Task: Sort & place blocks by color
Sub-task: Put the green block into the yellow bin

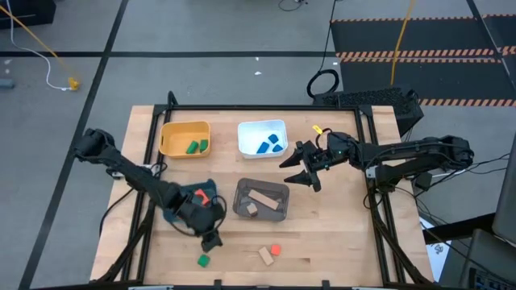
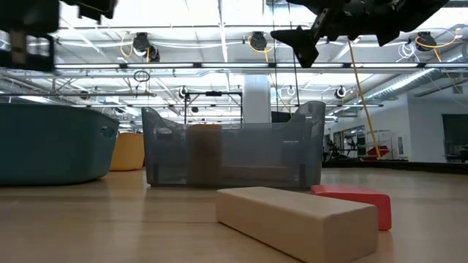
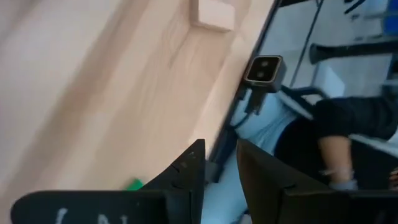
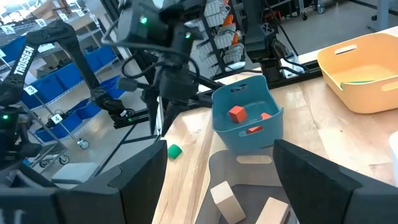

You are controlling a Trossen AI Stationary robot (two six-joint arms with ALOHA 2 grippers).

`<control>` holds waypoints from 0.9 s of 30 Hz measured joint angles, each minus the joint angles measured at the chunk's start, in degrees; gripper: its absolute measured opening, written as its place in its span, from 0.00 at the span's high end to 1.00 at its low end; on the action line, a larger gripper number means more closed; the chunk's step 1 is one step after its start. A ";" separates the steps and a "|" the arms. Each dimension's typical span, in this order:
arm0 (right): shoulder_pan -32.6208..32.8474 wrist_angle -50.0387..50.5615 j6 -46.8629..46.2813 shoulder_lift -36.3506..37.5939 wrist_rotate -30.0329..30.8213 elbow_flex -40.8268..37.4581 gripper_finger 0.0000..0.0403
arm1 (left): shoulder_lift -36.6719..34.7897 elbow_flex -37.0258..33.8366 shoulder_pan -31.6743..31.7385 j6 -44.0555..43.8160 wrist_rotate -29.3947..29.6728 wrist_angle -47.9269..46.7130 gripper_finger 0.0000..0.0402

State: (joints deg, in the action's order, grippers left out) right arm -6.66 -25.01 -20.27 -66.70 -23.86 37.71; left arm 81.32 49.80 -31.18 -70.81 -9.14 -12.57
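**Sorting blocks, bins part filled**

Lying nearest the table's front edge were three loose blocks: a green cube (image 1: 203,261), a tan bar (image 1: 265,256), a red piece (image 1: 276,250). The left gripper (image 1: 211,239) moved empty above the table near the cube, fingers slightly parted. Beyond the grey bin (image 1: 261,189), the right gripper (image 1: 303,171) hung wide open, empty.

left pincer (image 1: 212,239) lower, narrowly parted; right pincer (image 1: 300,171) raised, wide open
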 joint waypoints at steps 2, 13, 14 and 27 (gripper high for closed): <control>0.00 -0.01 0.00 0.00 0.00 0.00 0.30 | 0.15 0.00 -1.41 -4.21 0.78 1.04 0.77; 0.00 -0.03 0.00 0.00 0.00 0.00 0.30 | 0.11 0.00 -4.04 -28.43 2.12 -10.59 0.77; 0.00 -0.02 0.00 0.00 0.00 0.00 0.30 | 0.11 0.00 -4.04 -29.86 2.34 -10.41 0.77; 0.00 -0.14 -0.02 0.00 0.00 0.00 0.30 | 0.11 0.00 -8.17 -49.41 4.42 -4.00 0.56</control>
State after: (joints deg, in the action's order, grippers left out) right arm -6.66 -25.15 -20.29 -66.70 -23.86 37.71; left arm 81.43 49.80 -39.35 -120.22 -4.72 -16.57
